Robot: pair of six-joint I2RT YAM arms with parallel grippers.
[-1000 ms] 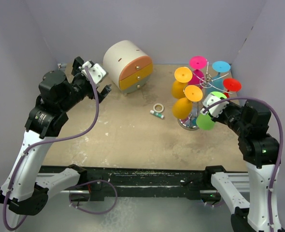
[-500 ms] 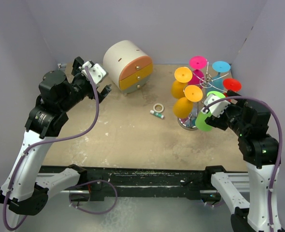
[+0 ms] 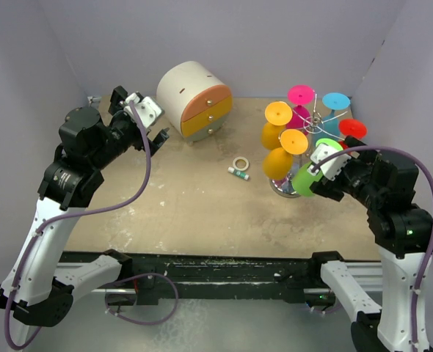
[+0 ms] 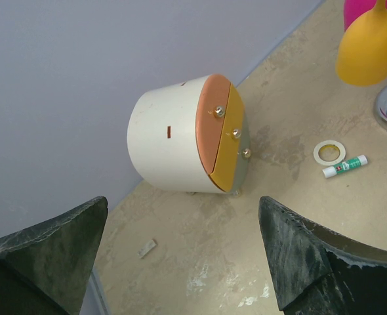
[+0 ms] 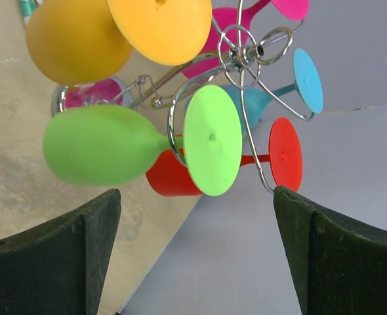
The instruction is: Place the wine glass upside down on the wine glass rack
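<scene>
Enclosure seen from above. A drum-shaped cream cabinet (image 3: 195, 100) with orange and yellow drawer fronts stands at the rear of a beige, mottled tabletop (image 3: 194, 209). A plain lavender back wall (image 3: 224, 37) rises just behind the cabinet. Matching side walls stand near it on the left (image 3: 18, 73) and well apart on the right (image 3: 415, 81). Lighting is even, and the cabinet casts only soft shadows.

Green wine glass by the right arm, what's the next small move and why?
Probably draw the right gripper straight back from the rack, fingers open. The green wine glass seems to hang by its foot in a wire arm, and neither finger touches it.
</scene>
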